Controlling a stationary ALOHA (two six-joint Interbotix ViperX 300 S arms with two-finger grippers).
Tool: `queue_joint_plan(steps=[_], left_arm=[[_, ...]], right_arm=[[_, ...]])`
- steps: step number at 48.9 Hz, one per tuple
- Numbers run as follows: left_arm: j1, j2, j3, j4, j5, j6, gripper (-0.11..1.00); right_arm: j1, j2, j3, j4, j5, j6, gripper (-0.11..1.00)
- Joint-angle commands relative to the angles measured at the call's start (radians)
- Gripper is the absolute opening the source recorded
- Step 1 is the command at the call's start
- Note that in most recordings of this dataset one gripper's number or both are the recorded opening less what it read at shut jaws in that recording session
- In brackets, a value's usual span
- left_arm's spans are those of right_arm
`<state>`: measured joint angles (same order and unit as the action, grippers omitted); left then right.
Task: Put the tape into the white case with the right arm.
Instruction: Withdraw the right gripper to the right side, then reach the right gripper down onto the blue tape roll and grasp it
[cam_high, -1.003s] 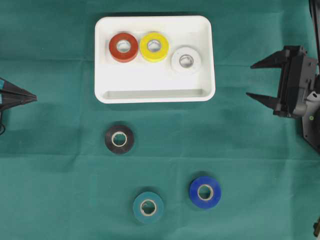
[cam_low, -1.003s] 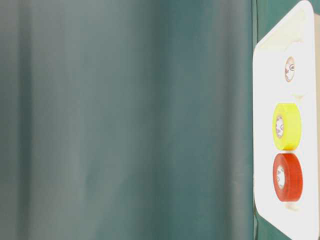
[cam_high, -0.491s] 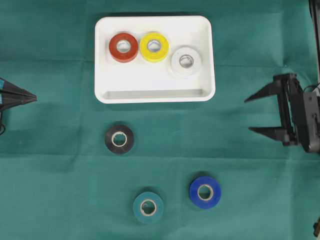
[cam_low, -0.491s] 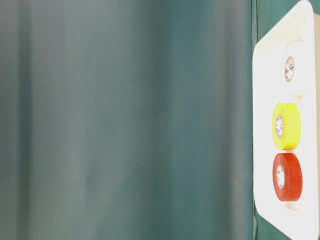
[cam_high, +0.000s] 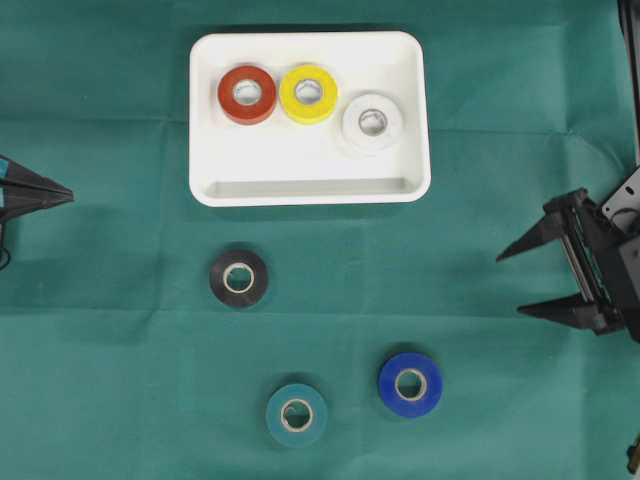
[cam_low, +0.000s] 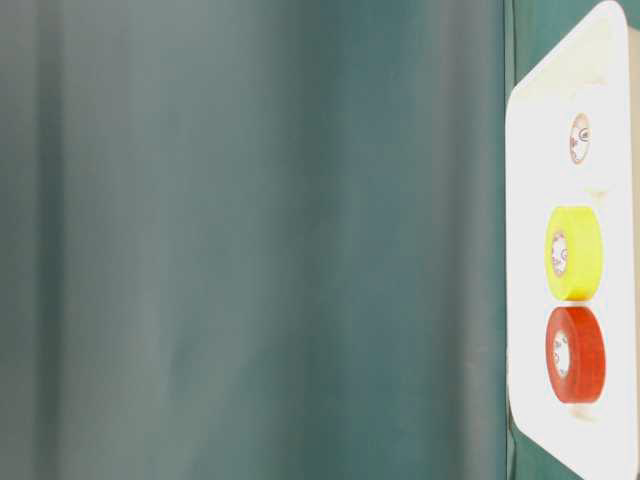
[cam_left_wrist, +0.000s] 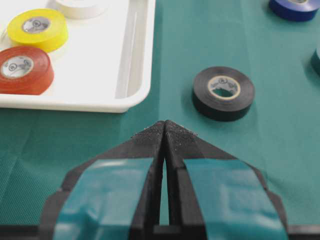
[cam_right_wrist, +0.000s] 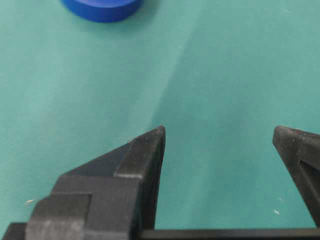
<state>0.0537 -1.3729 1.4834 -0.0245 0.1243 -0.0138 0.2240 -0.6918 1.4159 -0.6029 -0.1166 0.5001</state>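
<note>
The white case (cam_high: 310, 185) lies at the top middle and holds a red roll (cam_high: 247, 94), a yellow roll (cam_high: 308, 93) and a white roll (cam_high: 372, 121). On the green cloth lie a black roll (cam_high: 238, 278), a teal roll (cam_high: 296, 414) and a blue roll (cam_high: 410, 384). My right gripper (cam_high: 512, 283), all black, is open and empty at the right edge, right of and above the blue roll, which also shows in the right wrist view (cam_right_wrist: 102, 9). My left gripper (cam_high: 68, 195), with light-blue patches, is shut and empty at the left edge; its wrist view shows the black roll (cam_left_wrist: 223, 93) ahead.
The table-level view shows the case (cam_low: 535, 250) side-on with the red roll (cam_low: 575, 354) and yellow roll (cam_low: 573, 253). Green cloth covers the whole table.
My right gripper has moved down the overhead view, from beside the case toward the level of the blue roll, still open. The left gripper and all rolls have not moved.
</note>
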Motion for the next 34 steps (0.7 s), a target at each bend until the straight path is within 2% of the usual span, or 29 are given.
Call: queue_joint_plan(steps=[1,7,25,34], left_arm=[[0.002,0.008,-0.012,-0.002,-0.009,0.000,0.01],[0.002,0.008,-0.011,-0.002,-0.009,0.000,0.01],[0.002,0.008,-0.012,-0.002,-0.009,0.000,0.01],[0.002,0.008,-0.012,-0.002,-0.009,0.000,0.01]], right_arm=[[0.035,0.005,-0.009,-0.003,-0.003,-0.006,0.68],[0.064,0.012,-0.012,-0.008,-0.002,-0.012,0.68],[0.078,0.046,-0.026,-0.020,-0.003,-0.009,0.68],[0.120,0.083,-0.060,-0.020,-0.002,-0.006,0.68]])
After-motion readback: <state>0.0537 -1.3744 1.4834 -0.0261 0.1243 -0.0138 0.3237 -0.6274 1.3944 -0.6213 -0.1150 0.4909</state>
